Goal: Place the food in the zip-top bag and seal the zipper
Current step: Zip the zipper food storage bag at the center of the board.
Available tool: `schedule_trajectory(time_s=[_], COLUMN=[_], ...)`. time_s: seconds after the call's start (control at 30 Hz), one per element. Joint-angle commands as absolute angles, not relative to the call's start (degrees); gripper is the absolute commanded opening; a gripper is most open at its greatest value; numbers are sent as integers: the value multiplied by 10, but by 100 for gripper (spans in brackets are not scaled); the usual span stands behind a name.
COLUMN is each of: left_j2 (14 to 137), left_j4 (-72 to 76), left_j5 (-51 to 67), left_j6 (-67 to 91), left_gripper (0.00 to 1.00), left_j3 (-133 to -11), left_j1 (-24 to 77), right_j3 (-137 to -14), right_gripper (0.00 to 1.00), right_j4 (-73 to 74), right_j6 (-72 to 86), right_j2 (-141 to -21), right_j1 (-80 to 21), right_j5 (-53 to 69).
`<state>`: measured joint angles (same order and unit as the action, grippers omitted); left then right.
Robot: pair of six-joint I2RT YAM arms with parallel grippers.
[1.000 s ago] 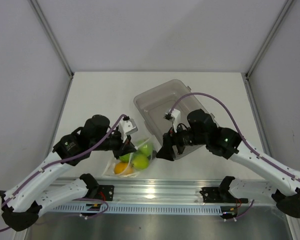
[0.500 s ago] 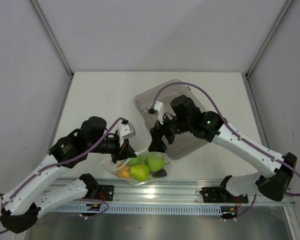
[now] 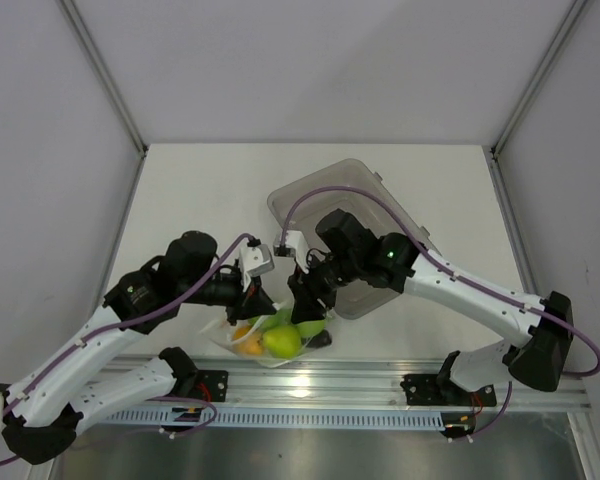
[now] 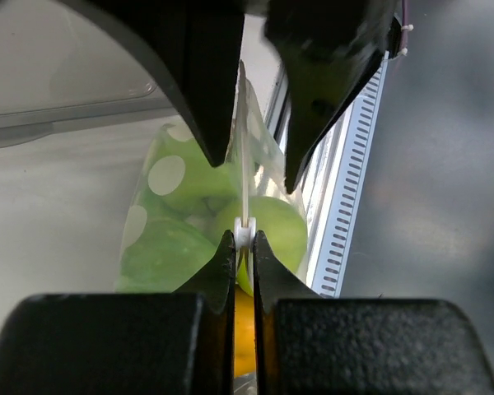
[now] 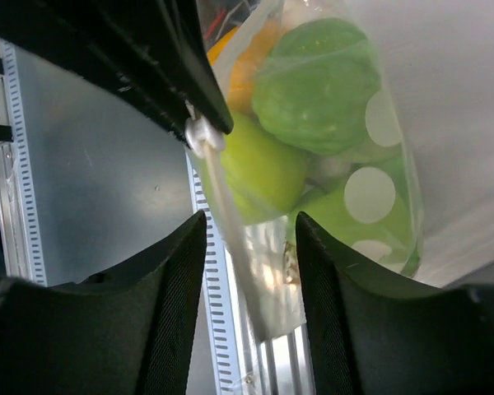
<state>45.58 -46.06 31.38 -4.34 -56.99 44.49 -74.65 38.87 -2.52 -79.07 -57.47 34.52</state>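
At the near edge of the table (image 3: pixel 200 190) you have the zip-top bag (image 5: pixel 384 117) with the food (image 3: pixel 283 341) inside. Your left gripper (image 4: pixel 244 239) is clamped on the zipper (image 4: pixel 242 164). Your right gripper (image 5: pixel 249 247) straddles that strip just beside it, jaws apart. Beyond sits the grey bin (image 3: pixel 365 195).

Overhead view bright and even, light diffuse from above; faint soft shadows on the table (image 3: pixel 180 190), small glare on the rail (image 3: pixel 300 392). Wrist views: dark foreground underexposed and soft, bag (image 4: pixel 160 214) sharp with glossy highlights, background blurred
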Motion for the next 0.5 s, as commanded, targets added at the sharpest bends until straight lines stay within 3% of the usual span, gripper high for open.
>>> schedule_trajectory(time_s=[0.0,0.27,0.37,0.4,0.47], left_j2=[448,443,444,445,445], left_j4=[-425,-422,-422,-422,-422], left_j5=[336,342,342,341,336], left_j6=[-35,-34,-34,-34,-34], left_gripper=[1,1,1,1,1], left_j3=[-567,-562,-561,-560,-556], left_j1=[443,443,443,443,443], right_j3=[-744,-746,-747,-745,-743], right_gripper=[50,47,29,15,0], right_j4=[364,311,304,301,292], right_j6=[-18,-3,-3,11,16], right_j2=[-806,-823,-832,-833,-834], right_j1=[-580,-580,-579,-580,-581], right_j5=[362,365,359,359,360])
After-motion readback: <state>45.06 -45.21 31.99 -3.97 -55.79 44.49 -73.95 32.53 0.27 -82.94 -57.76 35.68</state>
